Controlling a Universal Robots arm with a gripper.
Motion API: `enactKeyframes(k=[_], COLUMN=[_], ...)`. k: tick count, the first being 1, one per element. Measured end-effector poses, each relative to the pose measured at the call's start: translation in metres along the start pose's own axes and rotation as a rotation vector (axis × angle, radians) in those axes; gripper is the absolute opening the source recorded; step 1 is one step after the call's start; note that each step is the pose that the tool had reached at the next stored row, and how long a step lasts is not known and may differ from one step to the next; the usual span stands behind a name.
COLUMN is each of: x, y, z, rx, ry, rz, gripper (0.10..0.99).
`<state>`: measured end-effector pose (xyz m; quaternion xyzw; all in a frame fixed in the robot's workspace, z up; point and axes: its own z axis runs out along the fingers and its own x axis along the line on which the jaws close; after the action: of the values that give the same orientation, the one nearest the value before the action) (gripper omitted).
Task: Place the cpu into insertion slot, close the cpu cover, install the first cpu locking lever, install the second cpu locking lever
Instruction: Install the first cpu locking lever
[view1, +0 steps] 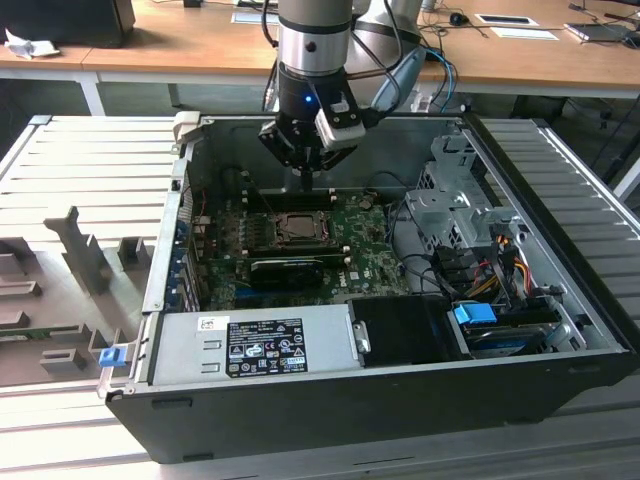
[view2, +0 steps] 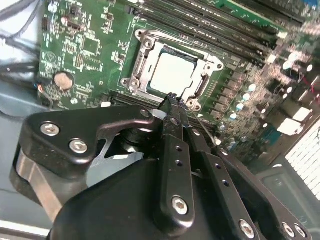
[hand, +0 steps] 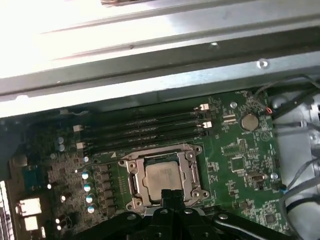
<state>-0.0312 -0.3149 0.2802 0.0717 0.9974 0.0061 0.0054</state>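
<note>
Wooden desks (view1: 180, 45) at back — grey ribbed metal worktop (view1: 90, 160) in fgd

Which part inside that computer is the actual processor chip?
Look inside the open black computer case at the green circuit board. On it sits a square grey metal frame, and the small flat square chip with the grey metal top shows through its window: the only plain, smooth square there.

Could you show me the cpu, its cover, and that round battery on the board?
cpu (view2: 172, 75): second wrist view, middle of its grey top.
cover (hand: 191, 172): first wrist view, a side bar of the frame.
battery (hand: 248, 121): first wrist view, centre of the disc.
</note>
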Motion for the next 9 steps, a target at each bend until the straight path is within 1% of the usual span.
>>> enactKeyframes(k=[1, 2, 4, 5, 6, 9], x=[0.0, 0.0, 0.0, 0.0, 0.0, 0.0], y=[0.0, 0.0, 0.0, 0.0, 0.0, 0.0], z=[0.0002, 0.0003, 0.0008, 0.0009, 0.0011, 0.0013], rx=[0.0, -0.001, -0.001, -0.002, -0.002, -0.003], ry=[0.0003, 0.0006, 0.0015, 0.0019, 0.0021, 0.0033], rz=[-0.031, -0.05, -0.121, -0.149, -0.165, -0.259], gripper=[0.106, 0.106, 0.106, 0.106, 0.106, 0.106])
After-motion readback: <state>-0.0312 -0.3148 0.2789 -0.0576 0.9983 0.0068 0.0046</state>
